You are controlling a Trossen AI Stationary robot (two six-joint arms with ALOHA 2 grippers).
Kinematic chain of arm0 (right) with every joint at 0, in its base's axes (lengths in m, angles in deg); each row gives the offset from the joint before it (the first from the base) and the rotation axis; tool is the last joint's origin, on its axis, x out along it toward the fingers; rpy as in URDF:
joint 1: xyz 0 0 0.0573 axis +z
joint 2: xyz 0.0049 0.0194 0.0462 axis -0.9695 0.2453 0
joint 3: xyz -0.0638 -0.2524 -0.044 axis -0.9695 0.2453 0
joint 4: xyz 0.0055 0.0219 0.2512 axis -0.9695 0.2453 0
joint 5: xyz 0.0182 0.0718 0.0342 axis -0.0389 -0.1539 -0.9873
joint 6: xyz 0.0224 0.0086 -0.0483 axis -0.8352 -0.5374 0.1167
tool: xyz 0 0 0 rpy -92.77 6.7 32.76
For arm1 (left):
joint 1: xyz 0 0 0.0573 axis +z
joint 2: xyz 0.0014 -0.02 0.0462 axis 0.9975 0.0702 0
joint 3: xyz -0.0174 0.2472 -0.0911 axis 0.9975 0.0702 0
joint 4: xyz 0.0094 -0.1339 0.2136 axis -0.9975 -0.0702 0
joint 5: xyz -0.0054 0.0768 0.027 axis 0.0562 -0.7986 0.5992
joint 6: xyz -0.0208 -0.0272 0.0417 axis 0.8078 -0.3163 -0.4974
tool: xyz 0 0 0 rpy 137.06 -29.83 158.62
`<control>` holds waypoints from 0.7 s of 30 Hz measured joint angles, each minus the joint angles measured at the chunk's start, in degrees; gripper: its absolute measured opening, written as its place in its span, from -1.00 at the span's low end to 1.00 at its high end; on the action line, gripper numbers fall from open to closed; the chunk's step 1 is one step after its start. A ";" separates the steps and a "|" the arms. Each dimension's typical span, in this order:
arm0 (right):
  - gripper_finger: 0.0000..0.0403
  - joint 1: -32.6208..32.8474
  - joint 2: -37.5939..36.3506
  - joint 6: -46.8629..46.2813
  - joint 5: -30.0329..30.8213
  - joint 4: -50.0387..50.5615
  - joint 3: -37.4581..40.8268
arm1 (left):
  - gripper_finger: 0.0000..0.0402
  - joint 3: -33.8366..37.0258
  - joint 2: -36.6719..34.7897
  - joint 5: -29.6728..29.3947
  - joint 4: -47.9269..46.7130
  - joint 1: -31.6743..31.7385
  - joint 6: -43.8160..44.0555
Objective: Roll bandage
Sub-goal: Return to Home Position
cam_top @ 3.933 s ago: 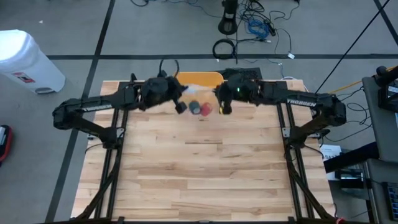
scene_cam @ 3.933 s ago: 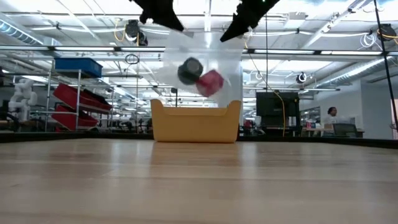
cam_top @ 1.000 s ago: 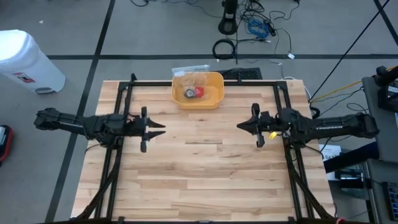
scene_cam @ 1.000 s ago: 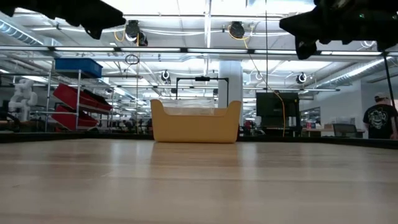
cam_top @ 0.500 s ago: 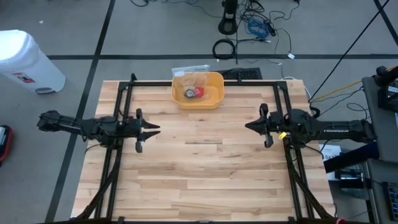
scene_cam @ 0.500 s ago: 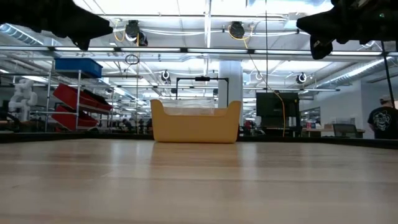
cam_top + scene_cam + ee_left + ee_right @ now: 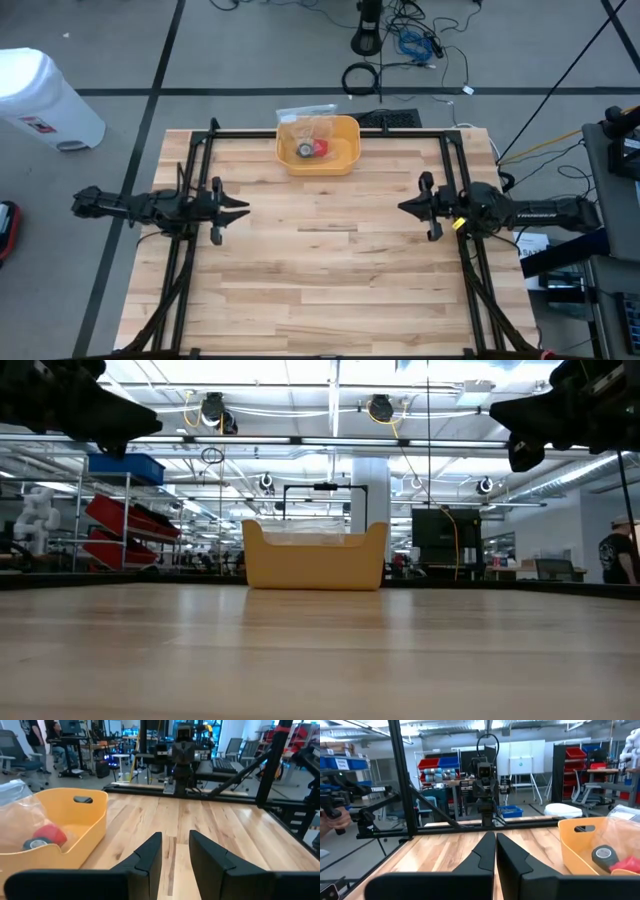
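Clear plastic now fills the yellow bin at the upper middle of the high view. It is the zip bag, which a few seconds ago hung in the air just in front of the bin, held up by both arms. Inside the bag the red roll and the dark roll lie side by side (the bag's top edge spills over the bin's far rim). Both arms have drawn back since then. The left gripper sits at the middle left of the frame and the right gripper at the middle right, well apart and pointing at each other. The left one has slid a little farther outward than half a second ago.

Pale wooden planks make up the bench, framed by black rails. On the grey floor beyond it stand a white waste bin in the upper left and a tangle of cables at the top. The low view looks past the bin into a workshop hall, with red racks at left and a person at the right edge.

The left gripper is empty, its fingers a narrow gap apart. The right gripper is also empty, its fingers drawn almost together.
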 joint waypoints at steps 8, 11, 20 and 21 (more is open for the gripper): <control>-1.00 0.00 -6.46 0.05 -0.02 2.01 2.62 | -0.49 0.00 -8.01 -0.89 -8.35 0.01 0.97; -1.00 0.00 -8.11 -0.05 -0.05 3.67 3.03 | -0.49 0.00 -8.09 -0.89 -9.27 0.00 1.00; -1.00 0.00 -9.47 -0.32 -0.61 9.68 3.03 | -0.49 0.06 -8.10 -1.32 -12.80 0.00 3.45; -1.00 0.00 -9.45 -0.61 -1.26 10.20 3.03 | -0.49 0.48 -8.10 -1.25 -12.75 0.00 3.99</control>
